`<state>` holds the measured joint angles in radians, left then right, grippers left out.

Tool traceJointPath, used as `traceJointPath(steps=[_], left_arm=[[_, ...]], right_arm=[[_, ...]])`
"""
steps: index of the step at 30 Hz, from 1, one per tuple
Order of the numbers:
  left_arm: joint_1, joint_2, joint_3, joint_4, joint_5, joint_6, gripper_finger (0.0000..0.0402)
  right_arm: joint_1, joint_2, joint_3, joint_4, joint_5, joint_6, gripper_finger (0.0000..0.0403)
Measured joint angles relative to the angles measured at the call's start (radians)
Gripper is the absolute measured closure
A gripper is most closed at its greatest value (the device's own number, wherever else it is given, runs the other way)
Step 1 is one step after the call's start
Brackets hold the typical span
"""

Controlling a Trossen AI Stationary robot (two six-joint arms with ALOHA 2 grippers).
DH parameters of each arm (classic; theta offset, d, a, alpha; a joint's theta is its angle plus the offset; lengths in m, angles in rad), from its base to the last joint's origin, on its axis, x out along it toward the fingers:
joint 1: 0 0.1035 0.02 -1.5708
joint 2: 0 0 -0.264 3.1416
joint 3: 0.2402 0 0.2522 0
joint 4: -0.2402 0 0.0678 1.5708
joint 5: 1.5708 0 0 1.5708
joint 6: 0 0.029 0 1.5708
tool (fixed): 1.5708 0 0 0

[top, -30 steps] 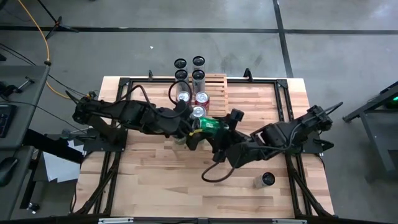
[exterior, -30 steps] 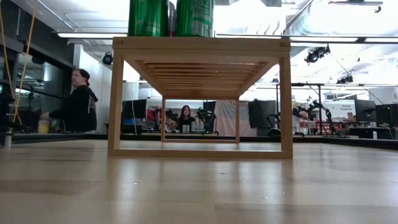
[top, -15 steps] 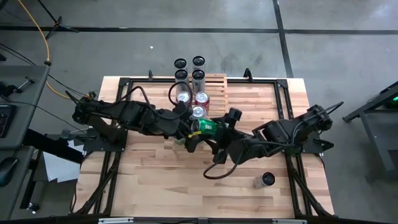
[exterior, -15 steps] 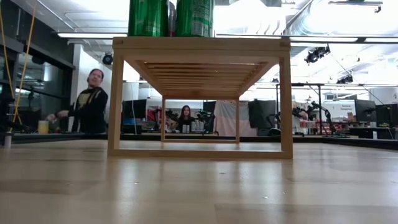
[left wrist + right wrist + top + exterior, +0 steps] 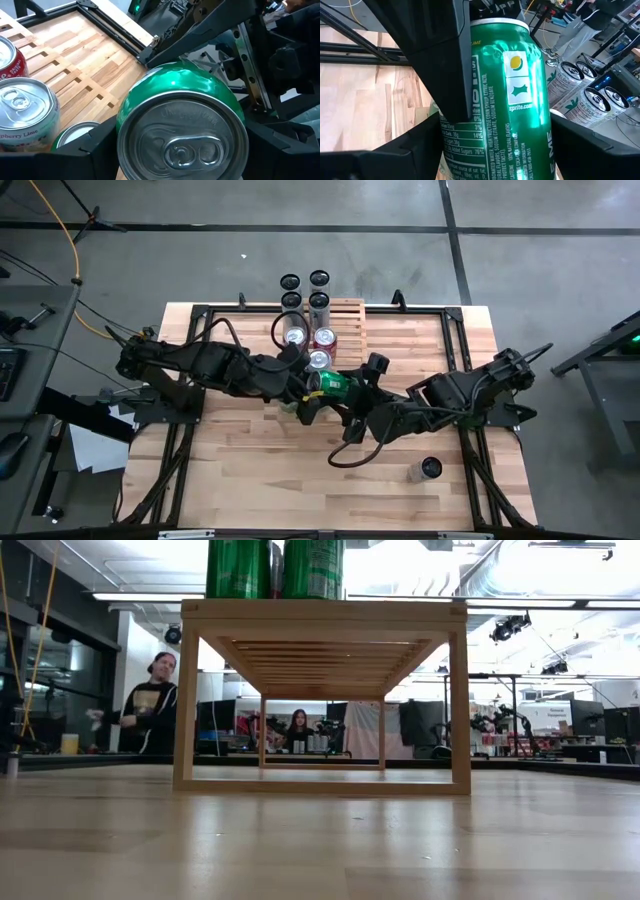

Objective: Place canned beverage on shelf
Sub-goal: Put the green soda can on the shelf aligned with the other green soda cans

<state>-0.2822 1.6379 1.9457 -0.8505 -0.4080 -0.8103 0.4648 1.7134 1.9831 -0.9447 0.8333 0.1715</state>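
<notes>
Green can (image 5: 335,384) sits betw. both grippers above desk (image 5: 250,450), near shelf (image 5: 345,320). Left gripper (image 5: 313,392) fingers clamped on it; right gripper (image 5: 356,394) fingers flank it, grip unclear.

From here I see my right arm (image 5: 455,395) shift a little toward the middle of the desk (image 5: 250,470) compared with a second ago, its elbow link sitting slightly closer to the green can (image 5: 335,385), and its cable loop (image 5: 345,460) now hangs in a flatter curve. Beyond the desk, the person in dark clothes (image 5: 150,705), who faced sideways a second ago, now faces me and stands nearer the shelf's (image 5: 320,612) left post.
</notes>
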Motion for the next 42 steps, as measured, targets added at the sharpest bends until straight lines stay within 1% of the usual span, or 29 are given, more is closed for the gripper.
traceJointPath(steps=[2, 6, 8, 11, 14, 18, 20, 22, 25, 27, 29, 31, 32, 34, 36, 38, 40, 42], left_arm=[[0.001, 0.0, 0.0, 0.0, 0.007, 0.0, 0.0104], [0.003, -0.002, 0.0, 0.011, 0.042, 0.021, 0.0047], [0.01, -0.014, 0.0, 0.009, 0.071, 0.053, 0.0027], [0.019, -0.04, 0.0, 0.006, 0.082, 0.063, 0.0016], [0.028, -0.073, 0.001, 0.003, 0.069, 0.115, 0.0013], [0.025, -0.12, 0.001, -0.003, 0.002, 0.218, 0.0011], [0.01, -0.139, 0.001, 0.0, -0.048, 0.268, 0.0011], [-0.013, -0.156, -0.011, 0.001, -0.112, 0.308, 0.0011], [-0.052, -0.193, -0.083, 0.035, -0.188, 0.333, 0.001], [-0.072, -0.219, -0.162, 0.1, -0.205, 0.331, 0.001], [-0.089, -0.255, -0.269, 0.196, -0.203, 0.324, 0.001], [-0.104, -0.295, -0.393, 0.358, -0.189, 0.323, 0.001], [-0.11, -0.317, -0.462, 0.448, -0.173, 0.328, 0.001], [-0.122, -0.358, -0.601, 0.664, -0.125, 0.353, 0.0009], [-0.131, -0.397, -0.734, 0.917, -0.064, 0.387, 0.0009], [-0.14, -0.429, -0.842, 1.158, -0.038, 0.401, 0.0009], [-0.144, -0.457, -0.919, 1.341, -0.043, 0.402, 0.0009], [-0.15, -0.472, -0.962, 1.46, -0.053, 0.411, 0.0009]], right_arm=[[0.0, 0.0, 0.0, -0.001, 0.0, 0.003, 0.0113], [0.006, -0.006, 0.0, -0.023, -0.02, 0.004, 0.0113], [0.011, -0.013, 0.0, -0.05, -0.025, 0.004, 0.0113], [0.011, -0.029, 0.0, -0.123, -0.037, 0.016, 0.0113], [0.01, -0.045, 0.0, -0.217, -0.021, 0.058, 0.0113], [0.019, -0.082, -0.005, -0.379, -0.019, 0.169, 0.0113], [0.036, -0.121, -0.039, -0.442, -0.007, 0.24, 0.0113], [0.063, -0.179, -0.109, -0.461, 0.014, 0.325, 0.0111], [0.125, -0.307, -0.286, -0.427, 0.045, 0.487, 0.0105], [0.171, -0.401, -0.432, -0.35, 0.064, 0.607, 0.0107], [0.21, -0.483, -0.586, -0.222, 0.09, 0.687, 0.0112], [0.233, -0.548, -0.728, -0.037, 0.117, 0.71, 0.0113], [0.237, -0.572, -0.796, 0.072, 0.129, 0.696, 0.0113], [0.23, -0.599, -0.912, 0.306, 0.146, 0.617, 0.0113], [0.207, -0.603, -1.013, 0.559, 0.152, 0.506, 0.0113], [0.175, -0.595, -1.098, 0.807, 0.146, 0.383, 0.0113], [0.14, -0.58, -1.172, 1.049, 0.131, 0.275, 0.0113], [0.108, -0.563, -1.237, 1.256, 0.123, 0.188, 0.0113]])
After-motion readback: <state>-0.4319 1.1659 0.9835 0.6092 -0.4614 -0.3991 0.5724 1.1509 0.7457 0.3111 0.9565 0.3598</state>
